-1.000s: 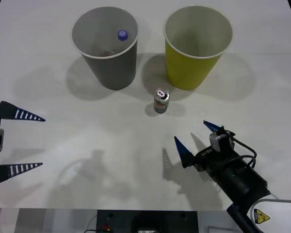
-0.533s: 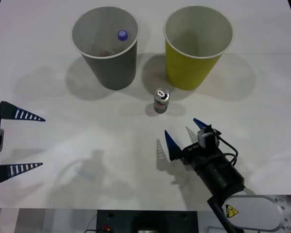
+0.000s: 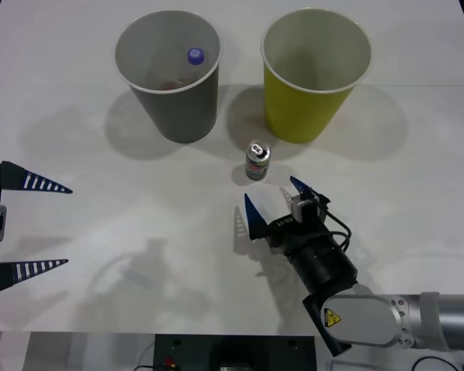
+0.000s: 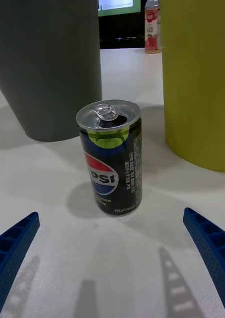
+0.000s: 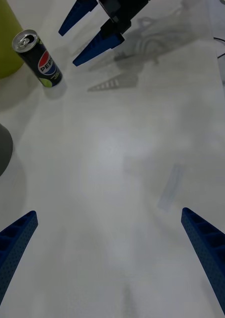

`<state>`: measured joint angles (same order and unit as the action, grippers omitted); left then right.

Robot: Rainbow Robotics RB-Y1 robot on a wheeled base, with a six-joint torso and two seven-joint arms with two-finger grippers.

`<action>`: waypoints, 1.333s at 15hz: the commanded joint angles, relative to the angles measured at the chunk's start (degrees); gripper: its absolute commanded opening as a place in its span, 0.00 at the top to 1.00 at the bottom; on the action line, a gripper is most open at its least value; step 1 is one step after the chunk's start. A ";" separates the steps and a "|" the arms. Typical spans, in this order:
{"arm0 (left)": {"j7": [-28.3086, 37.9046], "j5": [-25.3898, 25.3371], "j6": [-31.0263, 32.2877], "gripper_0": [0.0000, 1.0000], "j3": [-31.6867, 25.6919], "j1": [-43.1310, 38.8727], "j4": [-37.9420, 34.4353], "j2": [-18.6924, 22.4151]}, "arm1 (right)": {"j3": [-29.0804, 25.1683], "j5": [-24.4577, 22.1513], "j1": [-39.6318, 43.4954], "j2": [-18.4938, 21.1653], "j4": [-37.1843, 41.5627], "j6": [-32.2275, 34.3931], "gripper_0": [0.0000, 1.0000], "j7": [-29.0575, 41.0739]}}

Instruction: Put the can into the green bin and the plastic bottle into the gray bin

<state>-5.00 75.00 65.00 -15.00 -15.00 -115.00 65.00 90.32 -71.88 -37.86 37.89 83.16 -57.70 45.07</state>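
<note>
My right gripper [image 3: 272, 197] is spread wide, empty, low on the table. The can [image 3: 257, 160] stands upright just ahead, centred btwn my fingers, in front of the green bin [image 3: 315, 73]. Left gripper [image 3: 31, 225] parked wide, farther off. Right arm takes it.

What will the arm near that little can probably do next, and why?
Most likely the right pincer slides a bit farther forward until its open fingers sit on either side of the can, then closes. The can stands upright on the table, not yet between the fingers, while the plastic bottle already lies in the gray bin. The left pincer waits at the table's edge.
</note>
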 commanded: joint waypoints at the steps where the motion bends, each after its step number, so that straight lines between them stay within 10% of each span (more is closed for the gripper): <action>1: 0.00 0.00 0.00 0.00 0.00 0.00 0.00 0.00 | -0.49 0.07 -0.38 -2.30 -2.39 0.04 0.00 0.01; 20: 0.00 0.00 0.00 0.00 0.00 0.00 0.00 0.00 | -7.26 2.01 -4.24 -14.34 -19.00 4.26 0.00 -0.51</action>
<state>-5.00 75.00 65.00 -15.00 -15.00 -115.00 65.00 83.28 -70.00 -41.81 23.74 64.54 -53.76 44.57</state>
